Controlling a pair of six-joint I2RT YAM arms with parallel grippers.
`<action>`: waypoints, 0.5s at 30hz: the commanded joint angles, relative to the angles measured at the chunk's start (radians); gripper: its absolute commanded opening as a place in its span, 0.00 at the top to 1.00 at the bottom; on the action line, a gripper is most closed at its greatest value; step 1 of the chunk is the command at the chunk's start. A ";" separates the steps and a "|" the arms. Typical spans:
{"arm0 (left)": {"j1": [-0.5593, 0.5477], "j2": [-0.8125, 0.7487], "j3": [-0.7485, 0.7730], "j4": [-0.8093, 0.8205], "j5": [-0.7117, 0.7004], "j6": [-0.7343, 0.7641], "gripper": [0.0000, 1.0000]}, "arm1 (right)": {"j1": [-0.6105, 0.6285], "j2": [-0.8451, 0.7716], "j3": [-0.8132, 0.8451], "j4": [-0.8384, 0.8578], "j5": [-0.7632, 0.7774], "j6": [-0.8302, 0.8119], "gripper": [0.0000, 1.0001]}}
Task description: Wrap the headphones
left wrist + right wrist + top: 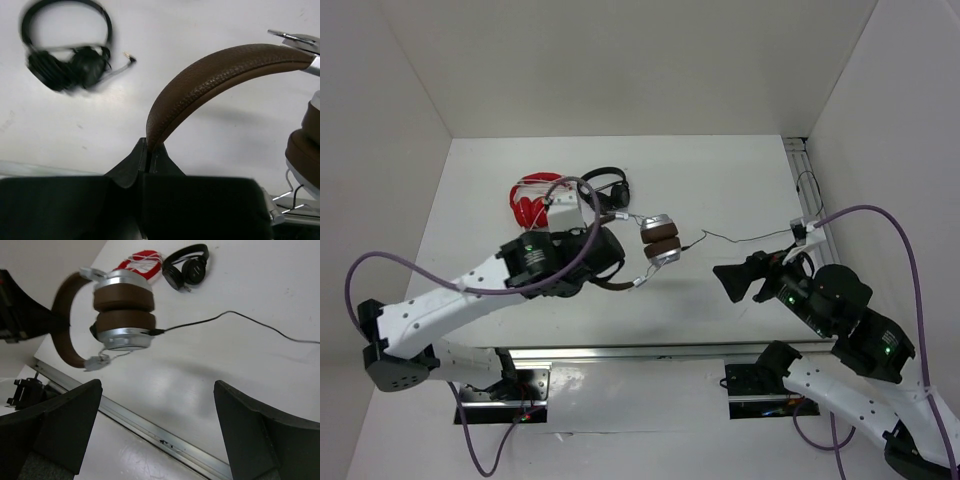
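The headphones (pixel 660 241) have a brown headband (pixel 215 70) and silver-and-brown earcups (pixel 122 310) folded against each other. My left gripper (pixel 608 258) is shut on the headband, whose middle is pinched between its tips (pixel 148 150). The earcups stick out to the right of it and seem raised off the table. Their thin black cable (pixel 740 238) trails right across the table toward the right arm and also shows in the right wrist view (pixel 225 315). My right gripper (pixel 728 282) stands open to the right of the earcups, with nothing between its fingers (pixel 156 390).
A red pair with white cord (pixel 532 200) and a small black pair (pixel 610 185) lie behind the left gripper; another black pair (pixel 67 60) is blurred in the left wrist view. A metal rail (pixel 670 350) runs along the near edge, another (pixel 810 190) along the right wall.
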 commanded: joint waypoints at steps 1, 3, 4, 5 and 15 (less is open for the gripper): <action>-0.002 -0.060 0.159 -0.142 -0.152 0.233 1.00 | 0.007 -0.007 -0.024 0.113 -0.026 -0.046 0.00; -0.002 -0.097 0.219 -0.143 -0.163 0.311 1.00 | 0.007 0.021 -0.036 0.139 -0.035 -0.058 0.00; -0.002 -0.111 0.273 -0.143 -0.163 0.381 1.00 | 0.007 0.037 -0.047 0.168 -0.035 -0.070 0.00; 0.007 -0.123 0.298 -0.143 -0.163 0.408 1.00 | 0.007 0.054 -0.047 0.184 -0.026 -0.070 0.00; 0.265 -0.205 0.440 -0.072 -0.007 0.655 1.00 | 0.007 0.298 -0.121 0.507 -0.404 -0.227 0.00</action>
